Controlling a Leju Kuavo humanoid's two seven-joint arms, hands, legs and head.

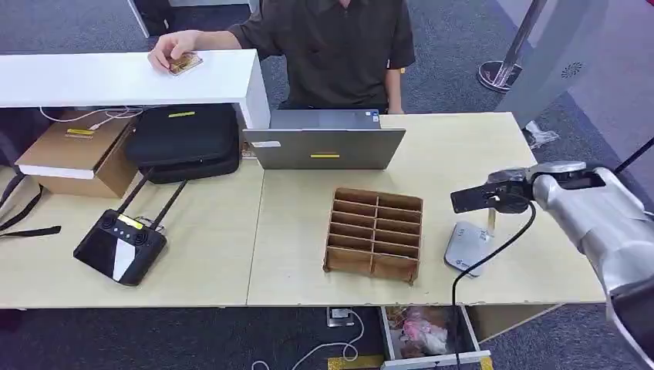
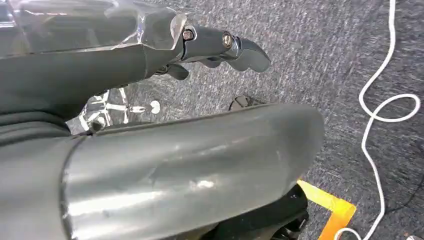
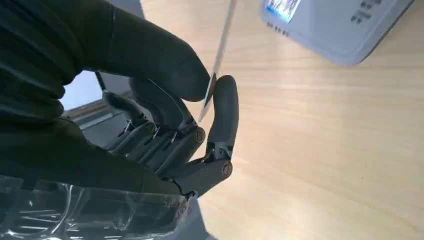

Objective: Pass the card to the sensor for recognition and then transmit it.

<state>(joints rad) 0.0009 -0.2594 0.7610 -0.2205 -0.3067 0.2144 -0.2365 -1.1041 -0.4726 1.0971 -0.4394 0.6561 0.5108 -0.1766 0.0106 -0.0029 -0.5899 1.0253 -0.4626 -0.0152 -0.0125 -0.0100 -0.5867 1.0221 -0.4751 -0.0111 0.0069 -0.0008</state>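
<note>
Card (image 3: 220, 55) in right hand (image 1: 493, 193), above sensor (image 1: 468, 248)

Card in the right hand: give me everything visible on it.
The card shows edge-on in the right wrist view as a thin, pale, flat strip; its faces are not readable. The right hand pinches its lower end between thumb and a dark finger. It stands clear above the wooden table, near the grey sensor, not touching it.

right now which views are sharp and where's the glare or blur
Head view: evenly lit, sharp across the table and wooden organizer. Right wrist view: right hand dark and close, pinched card edge-on and thin, sensor soft. Left wrist view: glare streaks on the left hand cover.
</note>
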